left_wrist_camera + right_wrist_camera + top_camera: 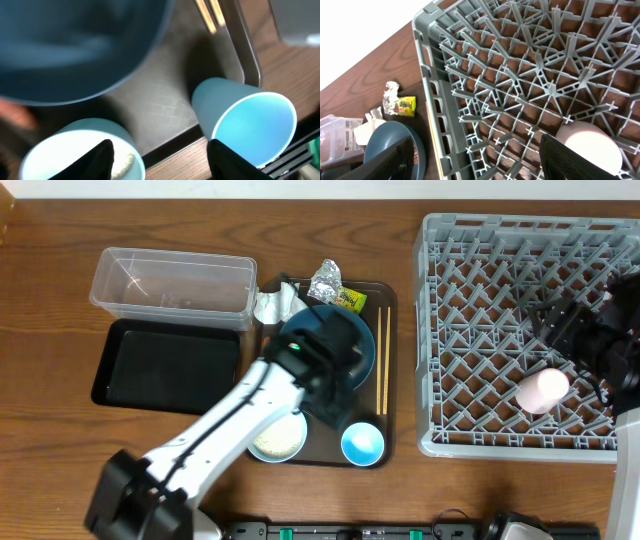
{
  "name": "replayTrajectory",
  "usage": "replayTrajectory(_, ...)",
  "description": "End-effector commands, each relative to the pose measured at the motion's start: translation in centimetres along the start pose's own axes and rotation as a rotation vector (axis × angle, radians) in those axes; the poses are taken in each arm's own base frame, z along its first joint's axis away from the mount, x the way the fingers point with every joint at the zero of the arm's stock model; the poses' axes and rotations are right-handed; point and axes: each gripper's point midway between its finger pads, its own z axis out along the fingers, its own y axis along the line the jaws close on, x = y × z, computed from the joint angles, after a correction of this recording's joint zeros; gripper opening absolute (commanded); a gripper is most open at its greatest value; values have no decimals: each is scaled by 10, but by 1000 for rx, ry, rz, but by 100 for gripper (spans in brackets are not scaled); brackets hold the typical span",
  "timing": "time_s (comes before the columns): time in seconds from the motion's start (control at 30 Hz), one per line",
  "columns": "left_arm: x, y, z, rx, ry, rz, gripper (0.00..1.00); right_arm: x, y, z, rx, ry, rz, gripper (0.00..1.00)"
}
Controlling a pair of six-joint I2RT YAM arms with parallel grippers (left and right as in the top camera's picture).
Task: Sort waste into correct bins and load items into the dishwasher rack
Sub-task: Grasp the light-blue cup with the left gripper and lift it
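Left jaws gape beside the small light blue cup [250, 125] near the counter's front edge. Right jaws, apart, hover by the small pink cup [592, 150] in the light grey plastic rack [424, 60].

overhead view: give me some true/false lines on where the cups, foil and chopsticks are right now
The pink cup sits inside the dishwasher rack. True.
The light blue cup is in the rack too. False: it sits on the brown serving tray.
The foil ball is in the clear tub. False: it lies at the serving tray's far edge, beside the yellow-green wrapper.
The chopsticks lie on the serving tray, on the rack side of the blue plate. True.
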Motion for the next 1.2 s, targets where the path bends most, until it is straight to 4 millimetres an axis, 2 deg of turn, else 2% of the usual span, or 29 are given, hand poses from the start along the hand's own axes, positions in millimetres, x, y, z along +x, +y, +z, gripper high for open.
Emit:
replayTrajectory(0.0,6,-13,11,-10,35,68,60,-3,2,-3,-8,-7,12,73)
replayTrajectory(0.23,17,-30,32,-13,107,128,59,-2,-2,-3,12,-3,16,74)
replayTrajectory(0.33,20,-32,41,-17,139,137,51,-2,-5,-3,28,-5,16,74)
replayTrajectory(0.47,21,-32,53,-22,166,139,48,-1,-6,-3,32,-3,17,74)
replayTrajectory(0.53,22,-32,57,-24,178,137,43,-1,-6,-3,32,-3,14,74)
replayTrajectory(0.67,25,-31,57,-26,191,135,10,-1,-6,-3,32,-3,14,75)
replayTrajectory(0.7,25,-31,55,-26,191,135,6,-1,-6,-3,32,-3,14,75)
replayTrajectory(0.83,21,-35,35,-25,183,135,6,0,-6,-3,33,2,16,75)
replayTrajectory(0.97,10,-37,-2,-16,133,126,6,3,-7,-3,36,14,10,76)
replayTrajectory(1.07,-5,-34,-35,8,38,114,7,5,-6,-3,32,25,-5,76)
replayTrajectory(1.17,-22,-25,-65,88,-74,58,7,9,4,-4,-28,45,-31,76)
